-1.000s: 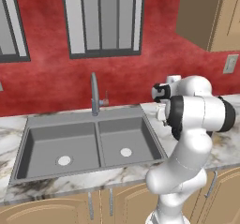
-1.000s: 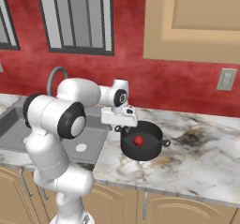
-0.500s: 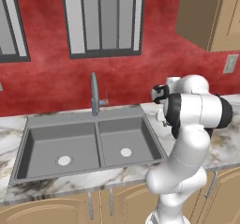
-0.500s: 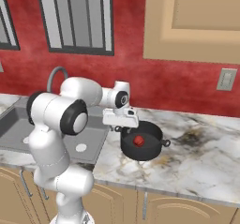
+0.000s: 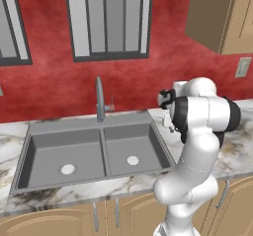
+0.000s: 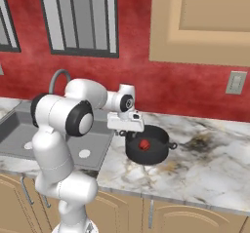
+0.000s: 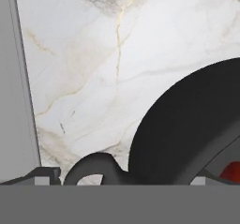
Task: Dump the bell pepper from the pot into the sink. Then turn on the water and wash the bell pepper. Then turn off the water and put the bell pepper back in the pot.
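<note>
- Gripper (image 6: 128, 131) position has barely changed: over the last second I have only shifted the elbow a little, and the hand still sits just above the pot's (image 6: 146, 150) near-left rim.
- Jaws are spread as wide as they go, with the pot's side handle and rim between them; no grip yet.
- Bell pepper (image 6: 144, 144) lies at the bottom of the pot, a red spot in the dark inside; in the hand view I catch only a sliver of it (image 7: 232, 172) at the lower right edge.
- Pot stands upright on the marble counter (image 6: 205, 164), just right of the sink (image 5: 99, 151); both basins hold nothing but their drains.
- Side handle (image 7: 93, 169) of the pot shows low in the hand view, close to the fingers.
- My reading: I am still on the approach to the pot; dumping hasn't begun, and I judge the next step is closing on the handle or rim.
</note>
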Tool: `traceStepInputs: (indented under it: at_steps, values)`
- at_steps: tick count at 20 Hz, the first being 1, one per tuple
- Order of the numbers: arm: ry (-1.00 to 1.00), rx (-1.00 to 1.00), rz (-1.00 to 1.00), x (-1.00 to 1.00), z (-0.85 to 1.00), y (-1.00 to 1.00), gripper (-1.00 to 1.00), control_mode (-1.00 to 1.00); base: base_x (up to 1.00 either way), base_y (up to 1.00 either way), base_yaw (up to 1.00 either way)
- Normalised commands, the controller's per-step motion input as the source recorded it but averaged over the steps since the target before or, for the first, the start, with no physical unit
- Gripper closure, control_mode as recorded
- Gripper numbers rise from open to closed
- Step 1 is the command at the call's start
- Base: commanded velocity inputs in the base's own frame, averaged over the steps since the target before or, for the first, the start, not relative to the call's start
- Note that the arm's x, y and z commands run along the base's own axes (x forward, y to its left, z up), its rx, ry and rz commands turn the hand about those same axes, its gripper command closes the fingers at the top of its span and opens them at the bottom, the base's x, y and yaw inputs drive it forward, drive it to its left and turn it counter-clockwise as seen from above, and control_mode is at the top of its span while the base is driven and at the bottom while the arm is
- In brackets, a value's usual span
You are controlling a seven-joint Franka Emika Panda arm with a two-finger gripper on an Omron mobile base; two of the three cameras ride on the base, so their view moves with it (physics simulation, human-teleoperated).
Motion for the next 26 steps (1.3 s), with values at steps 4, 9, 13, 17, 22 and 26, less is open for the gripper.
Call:
traceStepInputs:
  at_steps: [4,9,13,17,22,26]
  values:
    - [0.0,0.0,0.0,0.03,-0.14,-0.03,-1.0,-1.0,0.0,0.0,0.0]
    - [0.0,0.0,0.0,-0.07,-0.21,-0.01,1.0,-1.0,0.0,0.0,0.0]
    - [0.0,0.0,0.0,-0.33,-0.1,-0.01,1.0,-1.0,0.0,0.0,0.0]
    - [-0.03,0.02,0.0,-0.6,0.0,0.0,1.0,-1.0,0.0,0.0,0.0]
    - [-0.21,0.03,0.0,-0.5,0.48,0.18,1.0,-1.0,0.0,0.0,0.0]
    - [-0.22,0.02,0.02,-0.22,0.83,0.51,1.0,-1.0,0.0,0.0,0.0]
